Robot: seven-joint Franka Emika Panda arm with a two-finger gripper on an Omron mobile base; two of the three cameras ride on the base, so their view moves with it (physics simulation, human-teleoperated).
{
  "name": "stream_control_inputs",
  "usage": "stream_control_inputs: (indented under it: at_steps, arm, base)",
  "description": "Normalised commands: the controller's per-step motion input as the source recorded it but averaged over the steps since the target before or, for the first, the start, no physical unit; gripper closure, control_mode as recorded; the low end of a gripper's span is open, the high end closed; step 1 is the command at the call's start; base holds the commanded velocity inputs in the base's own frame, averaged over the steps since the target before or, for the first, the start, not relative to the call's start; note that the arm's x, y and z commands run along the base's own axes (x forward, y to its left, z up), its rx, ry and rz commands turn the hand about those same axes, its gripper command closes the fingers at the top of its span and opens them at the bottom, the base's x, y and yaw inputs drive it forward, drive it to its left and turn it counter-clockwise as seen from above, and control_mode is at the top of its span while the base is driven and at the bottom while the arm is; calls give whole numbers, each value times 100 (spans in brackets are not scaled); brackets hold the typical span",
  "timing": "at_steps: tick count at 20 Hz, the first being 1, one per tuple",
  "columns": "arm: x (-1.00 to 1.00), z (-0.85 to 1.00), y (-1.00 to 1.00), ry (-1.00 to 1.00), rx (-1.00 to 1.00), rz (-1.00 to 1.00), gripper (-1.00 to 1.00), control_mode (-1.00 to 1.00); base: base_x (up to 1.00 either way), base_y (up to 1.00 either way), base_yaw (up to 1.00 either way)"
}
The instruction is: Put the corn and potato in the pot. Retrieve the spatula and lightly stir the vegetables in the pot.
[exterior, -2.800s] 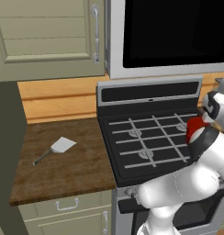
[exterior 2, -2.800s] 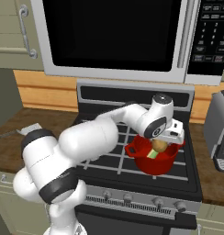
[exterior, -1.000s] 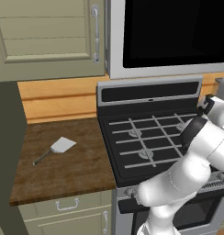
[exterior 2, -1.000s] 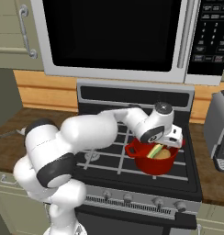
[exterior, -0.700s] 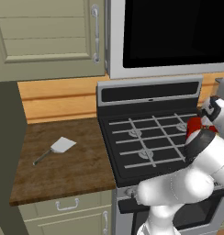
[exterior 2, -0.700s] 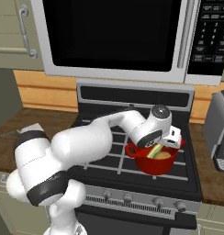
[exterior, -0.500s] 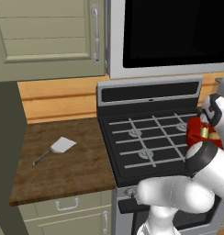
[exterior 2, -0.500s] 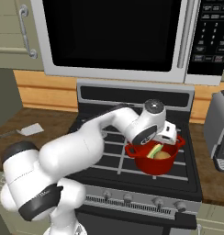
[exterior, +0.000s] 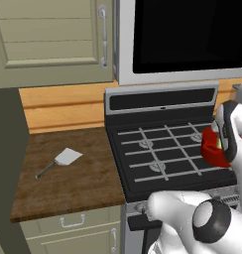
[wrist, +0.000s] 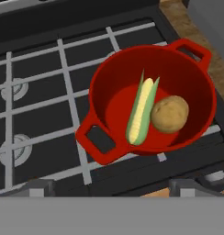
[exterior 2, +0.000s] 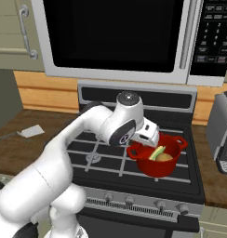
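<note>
**Vegetables in; spatula is next**

Gripper (exterior 2: 151, 137) hangs just above the red pot (exterior 2: 173, 164), carrying nothing; jaw spread — cannot tell. Corn (wrist: 141, 111) and potato (wrist: 169, 113) lie touching inside. Loading looks finished. Next: swing toward 9 o'clock to the spatula (exterior: 59, 160), well apart on the wooden counter (exterior: 73, 188).

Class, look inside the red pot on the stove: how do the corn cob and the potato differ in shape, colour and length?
The slim yellow-green corn cob is long and tapering; the oval golden-brown potato is rounded. The corn is pale yellow with green husk, the potato an even brown. The corn is clearly longer than the potato. Both lie side by side, touching, inside the round red pot.
</note>
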Motion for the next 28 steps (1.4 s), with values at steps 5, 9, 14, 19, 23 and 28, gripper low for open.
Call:
stream_control_inputs:
  at_steps: [5,9,14,19,23,28]
  arm:
    - [-44,20,94,0,1,-3,-100,-100]
    - [-12,7,100,3,0,0,-100,-100]
    - [0,2,100,7,0,0,-100,-100]
    - [0,0,100,9,-1,-1,-100,-100]
    - [0,0,100,0,3,-5,-100,-100]
    - [0,0,100,5,6,-4,-100,-100]
  base:
    - [0,0,0]
    - [0,0,0]
    - [0,0,0]
    - [0,0,0]
    - [0,0,0]
    - [0,0,0]
